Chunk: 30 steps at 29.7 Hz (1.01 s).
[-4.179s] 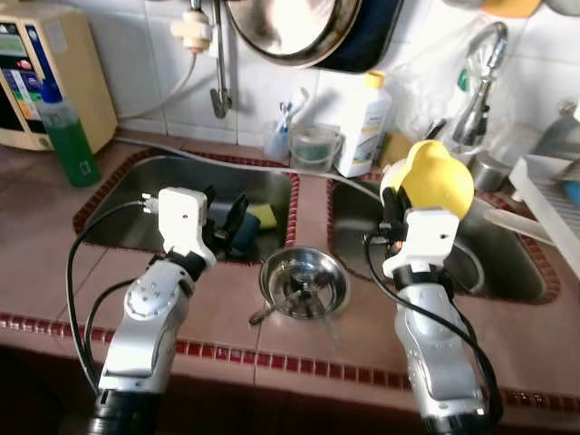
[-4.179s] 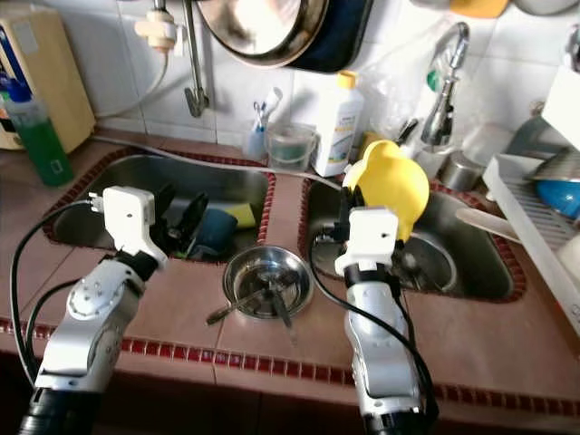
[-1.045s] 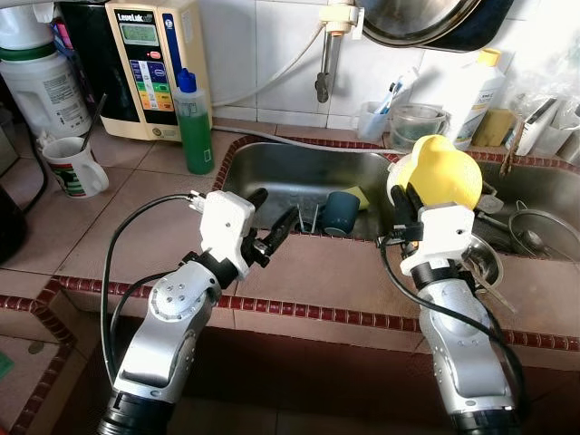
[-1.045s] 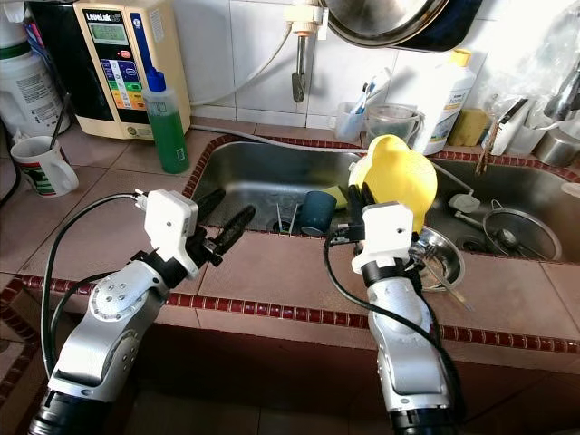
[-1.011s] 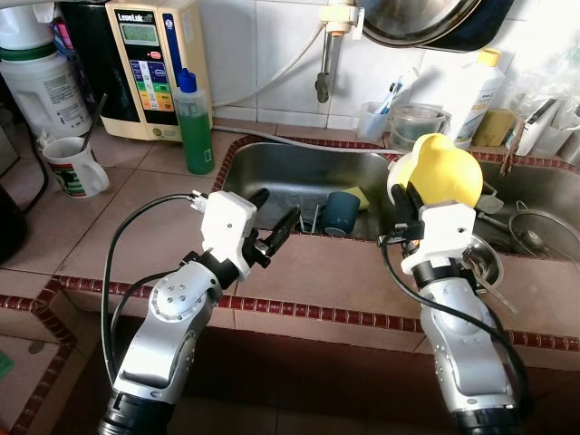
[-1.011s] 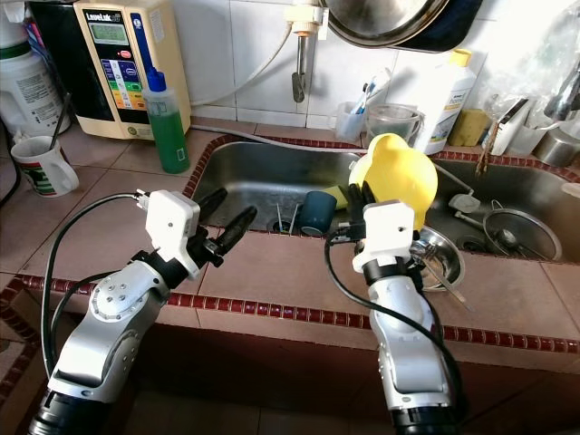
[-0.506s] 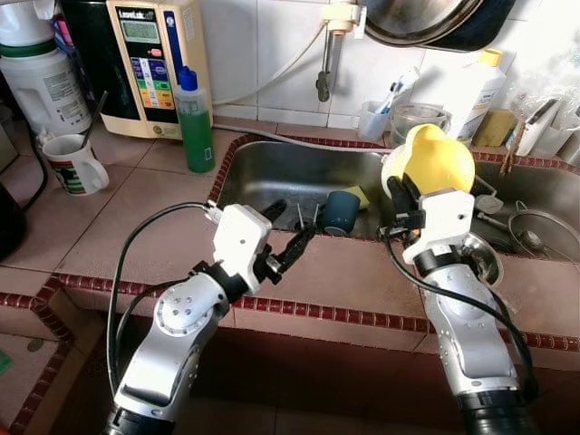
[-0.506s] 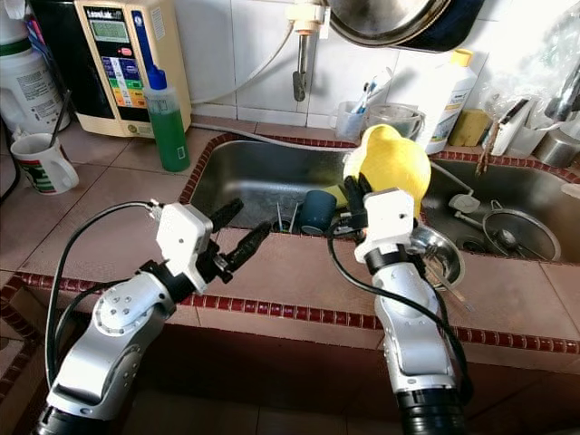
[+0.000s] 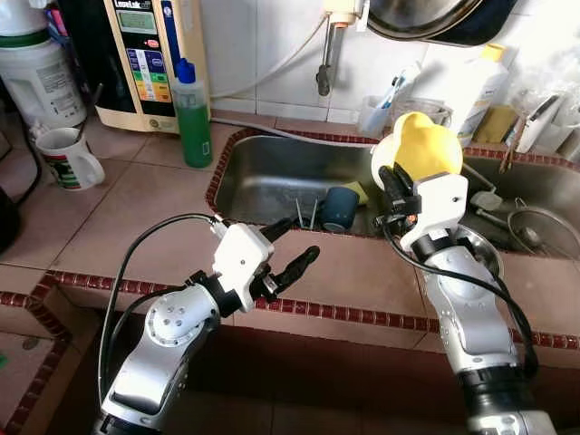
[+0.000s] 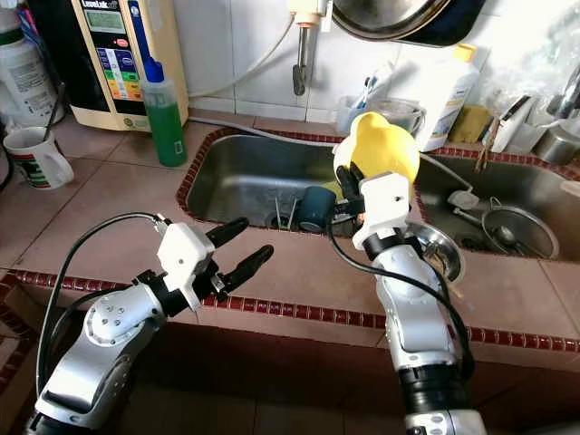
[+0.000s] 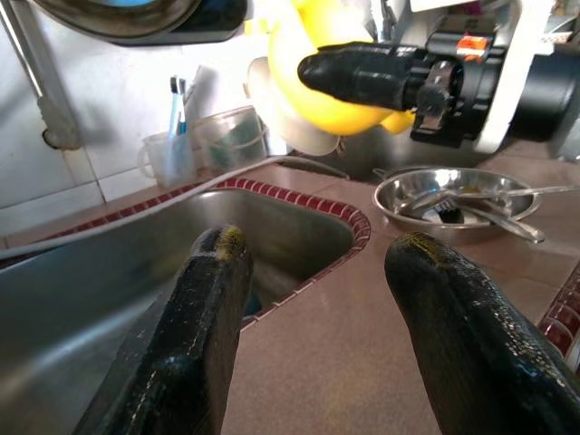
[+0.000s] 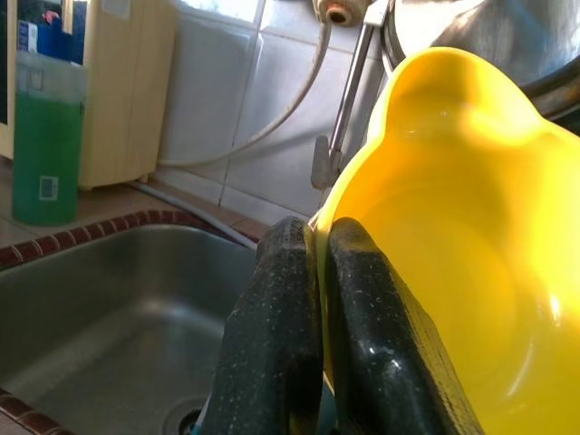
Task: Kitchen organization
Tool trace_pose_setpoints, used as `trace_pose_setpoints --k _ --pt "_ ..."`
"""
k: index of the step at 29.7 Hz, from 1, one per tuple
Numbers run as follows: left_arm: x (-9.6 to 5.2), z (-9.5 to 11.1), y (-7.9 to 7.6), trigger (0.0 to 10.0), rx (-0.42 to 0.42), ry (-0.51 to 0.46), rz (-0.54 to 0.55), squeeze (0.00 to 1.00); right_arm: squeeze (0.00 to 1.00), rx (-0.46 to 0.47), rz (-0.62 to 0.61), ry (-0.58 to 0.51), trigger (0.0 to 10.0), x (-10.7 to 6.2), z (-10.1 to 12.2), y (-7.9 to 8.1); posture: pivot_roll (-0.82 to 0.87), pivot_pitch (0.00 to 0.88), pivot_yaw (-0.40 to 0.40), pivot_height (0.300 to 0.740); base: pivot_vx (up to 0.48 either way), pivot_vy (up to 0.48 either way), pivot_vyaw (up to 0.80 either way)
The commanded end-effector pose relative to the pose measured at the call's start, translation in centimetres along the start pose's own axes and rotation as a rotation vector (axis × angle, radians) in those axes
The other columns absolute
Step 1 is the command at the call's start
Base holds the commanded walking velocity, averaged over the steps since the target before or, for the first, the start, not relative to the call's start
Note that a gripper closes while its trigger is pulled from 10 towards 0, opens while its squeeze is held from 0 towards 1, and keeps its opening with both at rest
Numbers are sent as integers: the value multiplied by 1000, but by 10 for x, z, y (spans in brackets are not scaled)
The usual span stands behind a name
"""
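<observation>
A yellow plastic bowl (image 9: 421,149) is held up over the divider between the two sinks, its rim pinched in my right gripper (image 12: 313,263), which is shut on it. The bowl's hollow (image 12: 453,272) faces the right wrist camera. My left gripper (image 9: 290,249) hovers open above the tiled counter in front of the left sink (image 9: 281,177), holding nothing. A dark blue cup (image 9: 339,207) and a yellow sponge lie in that sink. A steel bowl (image 10: 440,256) with cutlery rests on the counter beside my right arm.
A green soap bottle (image 9: 191,115), a water unit (image 9: 149,54) and a mug (image 9: 65,158) stand at the back left. The tap (image 9: 326,45), toothbrush cups (image 9: 373,113) and a white bottle (image 9: 480,82) line the wall. A strainer (image 10: 520,232) lies in the right sink.
The camera has swung left since the first frames. My left gripper has dropped lower and nearer the counter's front edge. The right gripper with the yellow bowl has shifted left.
</observation>
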<state>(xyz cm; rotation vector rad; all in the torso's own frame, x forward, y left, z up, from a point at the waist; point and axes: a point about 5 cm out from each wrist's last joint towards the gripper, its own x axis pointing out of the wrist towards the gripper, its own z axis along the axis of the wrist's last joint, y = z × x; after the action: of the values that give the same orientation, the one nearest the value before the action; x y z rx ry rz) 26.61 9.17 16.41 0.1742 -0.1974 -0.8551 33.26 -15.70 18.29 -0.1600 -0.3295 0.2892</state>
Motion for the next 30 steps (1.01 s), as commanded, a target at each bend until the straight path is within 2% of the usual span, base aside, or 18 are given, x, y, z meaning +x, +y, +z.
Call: trace_pose_setpoints --k 1,21,30 --pt "0 8 -4 10000 10 -22 -28 0 0 -3 0 -10 10000 4 4 -7 -177 109 -39 732 0 0 0" --pt "-14 35 -20 10000 -32 -34 -101 0 0 89 109 -4 10000 31 17 -9 -146 261 -30 732 0 0 0" --pt "-20 47 -31 10000 -76 -37 -136 0 0 140 174 -13 10000 42 29 -4 -131 336 -30 732 0 0 0"
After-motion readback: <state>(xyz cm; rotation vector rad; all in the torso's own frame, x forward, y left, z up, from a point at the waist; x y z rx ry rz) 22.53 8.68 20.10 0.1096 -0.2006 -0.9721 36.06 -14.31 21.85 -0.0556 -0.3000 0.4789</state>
